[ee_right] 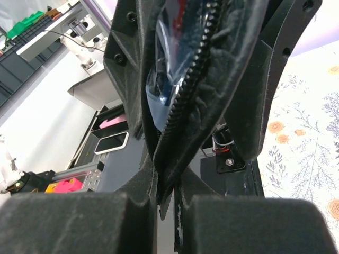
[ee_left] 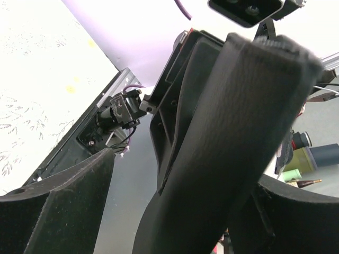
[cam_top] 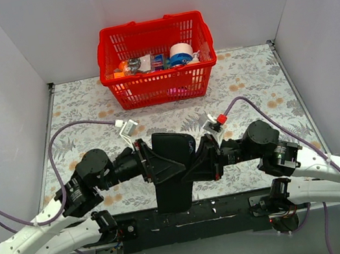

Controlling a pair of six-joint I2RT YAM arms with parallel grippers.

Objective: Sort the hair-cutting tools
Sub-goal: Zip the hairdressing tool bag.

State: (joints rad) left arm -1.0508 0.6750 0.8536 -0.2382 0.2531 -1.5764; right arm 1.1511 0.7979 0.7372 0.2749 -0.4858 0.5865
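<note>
At the right fingers (ee_right: 79, 222): they are pressed together, with the lower edge of the black zip pouch (ee_right: 180, 106) pinched between them.
At the left fingers (ee_left: 58, 211): they are spread apart, one on each side of the pouch; a gap is seen on one side and nothing is gripped.
Pouch: it is held on edge between the two wrists, over the near middle of the table (cam_top: 86, 102), with its zipper (ee_right: 193, 63) parted.
Hair-cutting tools: none is seen in the open. A bluish glint behind clear film inside the zip mouth suggests they are inside, but this cannot be confirmed.
Step in hand: handing the pouch from the right fingers to the left, as judged.
Care: the pinch should be held firm, and the whole pouch should be taken by the left fingers before the right fingers let go.
Red basket (cam_top: 157, 90): well apart, at the far edge.
</note>
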